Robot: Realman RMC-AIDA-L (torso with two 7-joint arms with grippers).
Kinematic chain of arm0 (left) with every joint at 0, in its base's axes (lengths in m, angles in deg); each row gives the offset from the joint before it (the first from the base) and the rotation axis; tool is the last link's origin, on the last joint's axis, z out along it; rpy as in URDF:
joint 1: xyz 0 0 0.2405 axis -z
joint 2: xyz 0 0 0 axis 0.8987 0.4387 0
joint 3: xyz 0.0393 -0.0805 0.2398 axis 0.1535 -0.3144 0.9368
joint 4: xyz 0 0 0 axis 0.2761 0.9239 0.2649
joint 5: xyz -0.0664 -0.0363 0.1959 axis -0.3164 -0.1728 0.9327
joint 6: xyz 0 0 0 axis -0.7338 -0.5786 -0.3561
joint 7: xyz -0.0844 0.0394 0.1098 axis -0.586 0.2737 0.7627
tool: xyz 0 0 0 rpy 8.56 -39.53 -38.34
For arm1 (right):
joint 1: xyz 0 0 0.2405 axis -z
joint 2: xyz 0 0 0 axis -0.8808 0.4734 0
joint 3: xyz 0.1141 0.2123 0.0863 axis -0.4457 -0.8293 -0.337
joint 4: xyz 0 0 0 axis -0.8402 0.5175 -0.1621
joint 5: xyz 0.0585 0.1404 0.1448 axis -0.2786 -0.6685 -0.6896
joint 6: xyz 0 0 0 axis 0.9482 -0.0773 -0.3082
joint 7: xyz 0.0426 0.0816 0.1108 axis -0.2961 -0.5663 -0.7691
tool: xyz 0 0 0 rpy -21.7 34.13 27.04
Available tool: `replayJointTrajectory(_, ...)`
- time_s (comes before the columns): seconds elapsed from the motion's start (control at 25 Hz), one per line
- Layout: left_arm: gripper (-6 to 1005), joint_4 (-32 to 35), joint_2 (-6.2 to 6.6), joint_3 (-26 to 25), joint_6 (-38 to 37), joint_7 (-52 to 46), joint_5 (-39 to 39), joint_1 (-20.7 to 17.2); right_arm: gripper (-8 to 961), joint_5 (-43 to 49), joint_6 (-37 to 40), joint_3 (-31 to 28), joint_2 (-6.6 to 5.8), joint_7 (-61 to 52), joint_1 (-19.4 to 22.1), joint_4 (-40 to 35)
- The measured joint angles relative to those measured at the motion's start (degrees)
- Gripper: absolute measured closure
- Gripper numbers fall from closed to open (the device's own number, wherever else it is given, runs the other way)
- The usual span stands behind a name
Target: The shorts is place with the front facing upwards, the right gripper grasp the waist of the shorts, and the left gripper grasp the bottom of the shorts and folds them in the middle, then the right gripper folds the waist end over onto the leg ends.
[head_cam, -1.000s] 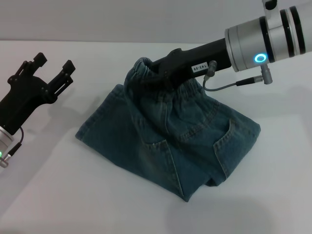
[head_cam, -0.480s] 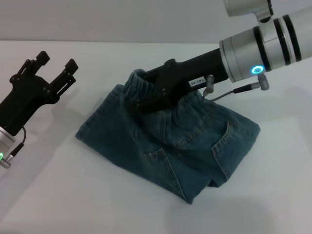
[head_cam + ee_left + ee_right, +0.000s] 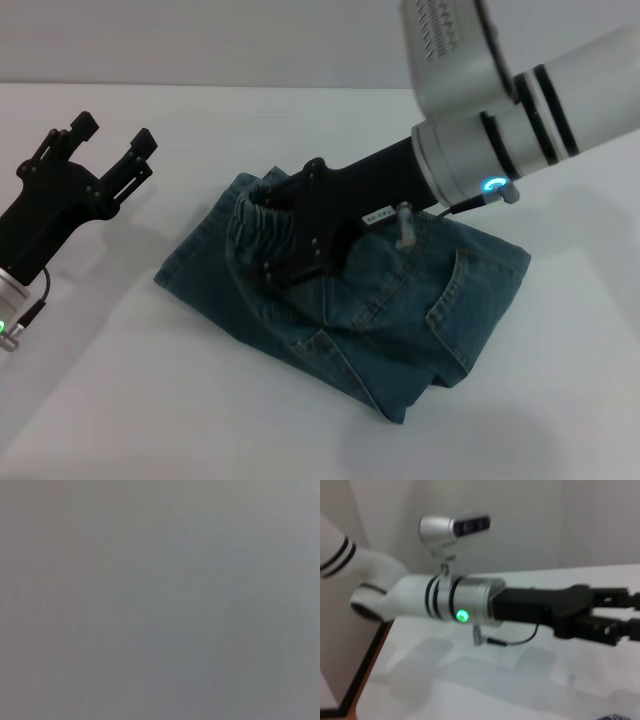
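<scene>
The blue-green denim shorts (image 3: 440,300) lie folded lengthwise at the middle of the white table. My right gripper (image 3: 285,265) is open at the ruffled waist (image 3: 248,215), well above the table, leaning toward the near left. A leg end seems to lie along the far-left edge of the pile. My left gripper (image 3: 100,150) hangs open above the table to the left, apart from the shorts. In the right wrist view the left gripper (image 3: 615,625) and its silver arm (image 3: 465,602) with a green light show. The left wrist view is plain grey.
The white table (image 3: 120,400) spreads around the shorts on all sides. A pale wall (image 3: 200,40) runs behind its far edge. The table's dark edge (image 3: 365,670) shows in the right wrist view.
My right gripper has swung down and toward the near left, pulling the waist over the shorts. The left gripper has stayed in place, open.
</scene>
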Motion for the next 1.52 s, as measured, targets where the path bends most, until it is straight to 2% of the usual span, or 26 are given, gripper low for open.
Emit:
replayJointTrajectory(0.2,167,0.0,0.04,-0.3,0.1,0.6,-0.1,-0.2,375,0.3,-2.9,3.5,-0.02,1.3,-0.2,-1.2)
replayJointTrajectory(0.44,167,0.1,0.09,-0.7,0.6,0.7,-0.2,-0.7,375,-0.5,-9.8,6.1,0.26,5.8,2.0,-3.2)
replayJointTrajectory(0.64,167,0.1,0.09,-0.8,0.8,1.2,-0.3,-0.6,376,-7.7,-15.3,9.1,0.37,12.3,3.7,-2.6)
replayJointTrajectory(0.8,167,0.0,0.03,-1.0,1.0,2.3,-0.6,-0.7,376,-11.1,-15.5,9.8,0.15,13.2,5.1,-2.9)
replayJointTrajectory(1.08,167,-0.2,-0.02,-1.4,1.2,2.3,-1.6,-0.6,376,-12.0,-5.3,6.7,-0.46,6.8,8.5,-3.4)
replayJointTrajectory(1.12,167,-0.3,-0.04,-1.6,1.3,2.3,-1.6,-0.6,376,-11.6,-2.1,5.6,-0.72,5.5,9.0,-3.5)
replayJointTrajectory(1.16,167,-0.4,-0.05,-1.8,1.5,2.2,-1.7,-0.5,376,-10.7,4.7,3.1,-1.45,3.1,9.8,-3.5)
replayJointTrajectory(1.2,167,-0.8,-0.05,-2.3,1.8,2.2,-1.8,-0.5,376,-10.7,4.7,3.1,-1.45,3.1,9.8,-3.5)
replayJointTrajectory(1.32,167,-1.5,-0.04,-3.3,2.6,2.3,-1.8,-0.3,375,-8.4,13.5,0.0,-2.65,-0.3,10.5,-3.5)
replayJointTrajectory(1.36,167,-1.7,-0.06,-3.6,2.9,2.3,-1.8,-0.2,375,-5.0,17.1,-1.8,-3.18,-2.9,10.6,-3.5)
replayJointTrajectory(1.52,167,-2.3,-0.11,-3.9,3.3,2.3,-1.8,0.2,375,2.6,18.3,-3.1,-3.15,-6.0,10.5,-3.4)
